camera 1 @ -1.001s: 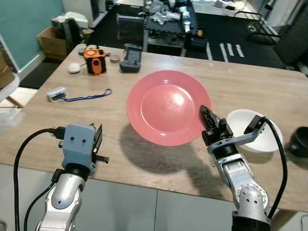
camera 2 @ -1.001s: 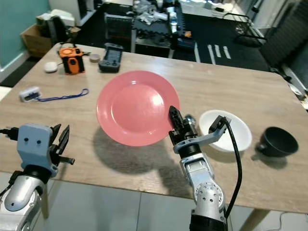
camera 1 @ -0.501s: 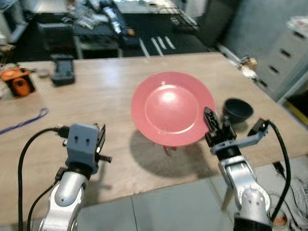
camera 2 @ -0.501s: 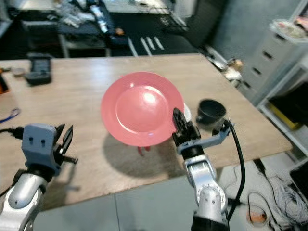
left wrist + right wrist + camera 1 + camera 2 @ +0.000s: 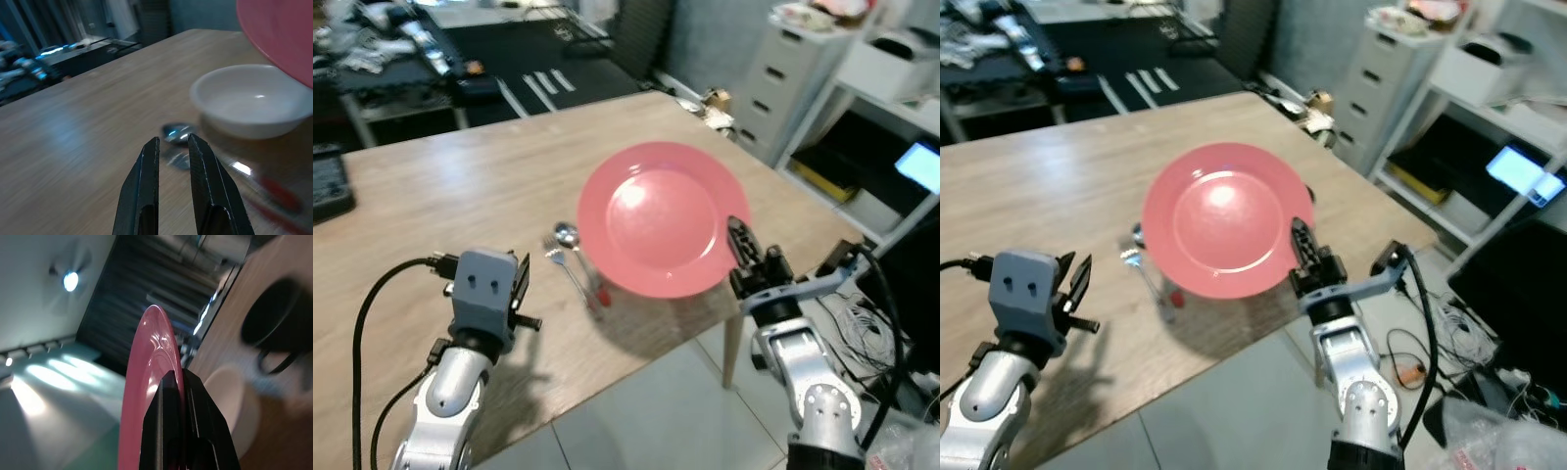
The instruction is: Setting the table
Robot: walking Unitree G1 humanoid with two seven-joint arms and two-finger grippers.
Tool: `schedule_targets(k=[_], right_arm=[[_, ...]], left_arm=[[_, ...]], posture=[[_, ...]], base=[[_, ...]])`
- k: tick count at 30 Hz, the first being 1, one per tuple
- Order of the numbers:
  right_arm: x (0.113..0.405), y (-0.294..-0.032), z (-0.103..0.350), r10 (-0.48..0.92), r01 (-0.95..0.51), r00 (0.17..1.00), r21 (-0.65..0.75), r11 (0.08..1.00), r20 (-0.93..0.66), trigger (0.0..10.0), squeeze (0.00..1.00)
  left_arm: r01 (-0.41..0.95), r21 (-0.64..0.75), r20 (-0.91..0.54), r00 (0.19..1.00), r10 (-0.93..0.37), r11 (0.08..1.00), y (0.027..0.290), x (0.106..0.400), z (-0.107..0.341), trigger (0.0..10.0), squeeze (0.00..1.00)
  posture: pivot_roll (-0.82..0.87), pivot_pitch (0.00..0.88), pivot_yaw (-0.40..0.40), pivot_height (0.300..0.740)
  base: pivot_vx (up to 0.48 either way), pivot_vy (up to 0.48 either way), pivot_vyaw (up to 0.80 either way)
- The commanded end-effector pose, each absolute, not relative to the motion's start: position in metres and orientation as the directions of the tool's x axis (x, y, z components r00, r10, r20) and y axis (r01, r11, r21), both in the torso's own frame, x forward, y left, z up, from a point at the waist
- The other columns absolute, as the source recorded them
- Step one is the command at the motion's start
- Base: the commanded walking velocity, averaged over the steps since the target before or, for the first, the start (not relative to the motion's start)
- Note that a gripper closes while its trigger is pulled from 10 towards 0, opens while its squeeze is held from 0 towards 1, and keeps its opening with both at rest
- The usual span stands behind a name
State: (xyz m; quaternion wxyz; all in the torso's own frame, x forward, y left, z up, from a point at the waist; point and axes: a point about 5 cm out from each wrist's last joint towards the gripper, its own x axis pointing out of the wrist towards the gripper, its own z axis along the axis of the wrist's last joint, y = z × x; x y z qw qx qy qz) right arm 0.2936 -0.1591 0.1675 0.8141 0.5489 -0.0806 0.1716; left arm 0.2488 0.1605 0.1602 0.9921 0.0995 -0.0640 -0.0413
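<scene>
Pink and glossy, one plate (image 5: 656,217) hung above the counter (image 5: 431,215), pinched by its near rim in the right pincer (image 5: 742,257), whose two black fingers were clamped together on the edge. The right wrist view showed the rim (image 5: 146,382) running between the fingers, the plate tilted rather than level.

Under the plate's left edge lay a spoon (image 5: 567,235) and a fork with a red handle (image 5: 597,294), side by side on the wood. In the left wrist view one white bowl (image 5: 252,105) stood just beyond the spoon, beneath the plate. In the right wrist view a dark cup (image 5: 274,328) stood on the counter beyond the bowl.

The left pincer (image 5: 521,294) hovered near the counter's front edge, holding nothing, its fingers (image 5: 146,196) a narrow gap apart.

Judged from this, the step in hand was carrying the plate. Setting it down well would call for levelling the plate first, choosing bare wood beside the utensils and not over the bowl, lowering until the base rested flat, and only then releasing the rim.

Count: one plate, one bowl, one cup, two utensils.
</scene>
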Motion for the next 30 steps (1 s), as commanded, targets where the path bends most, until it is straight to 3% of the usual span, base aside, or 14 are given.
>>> schedule_targets(k=[1, 30], right_arm=[[0.2915, -0.166, 0.1694, 0.17, -0.376, 0.926, 0.861, 0.343, 0.336, 10.0, 0.0], [0.2885, -0.1704, 0.1684, 0.155, -0.362, 0.932, 0.86, 0.36, 0.328, 10.0, 0.0]], left_arm=[[0.09, 0.203, 0.114, 0.987, -0.115, 0.975, 0.1567, 0.2493, 0.1586, 10.0, 0.0], [0.134, 0.197, 0.109, 0.981, -0.157, 0.971, 0.1492, 0.2529, 0.1574, 10.0, 0.0]], posture=[[0.03, 0.0, 0.025, 0.74], [0.01, 0.0, 0.034, 0.74]], base=[[0.0, 0.0, -0.8], [0.0, 0.0, -0.8]])
